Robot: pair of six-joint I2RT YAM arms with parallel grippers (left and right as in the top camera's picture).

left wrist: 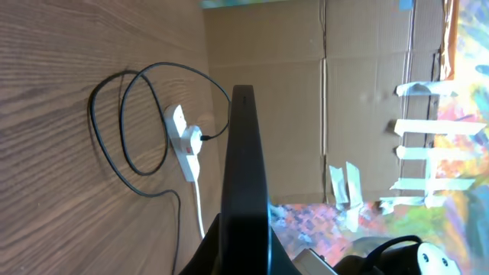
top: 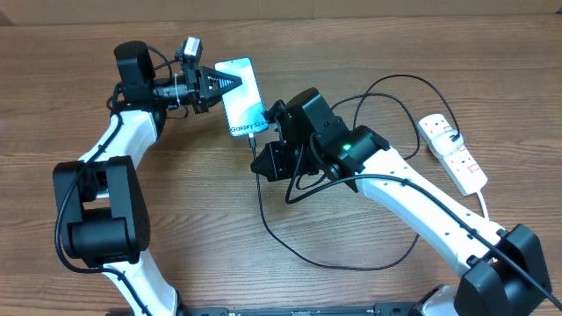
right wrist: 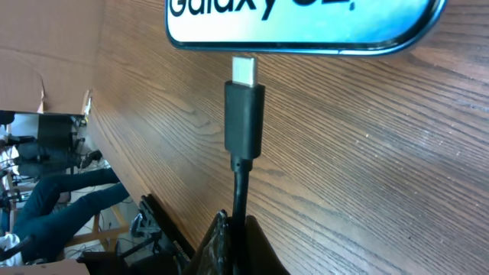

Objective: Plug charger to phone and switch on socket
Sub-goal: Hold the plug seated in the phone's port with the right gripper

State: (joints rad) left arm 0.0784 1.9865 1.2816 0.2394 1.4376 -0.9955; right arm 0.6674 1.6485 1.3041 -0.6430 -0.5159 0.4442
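The phone [top: 241, 95] is held up above the table, its light blue screen reading "Galaxy S24+". My left gripper [top: 230, 83] is shut on its left edge; in the left wrist view the phone [left wrist: 244, 168] shows edge-on between the jaws. My right gripper [top: 257, 147] is shut on the black charger cable [right wrist: 241, 187]. The silver plug tip [right wrist: 245, 71] sits just short of the phone's bottom edge [right wrist: 306, 30], touching or nearly touching. The cable [top: 290, 246] loops over the table to the white socket strip [top: 451, 151] at the right.
The socket strip [left wrist: 183, 141] with its white cord lies far right, a black plug in it. Cable loops [left wrist: 130, 130] lie on the wood between the strip and the phone. A cardboard wall stands behind the table.
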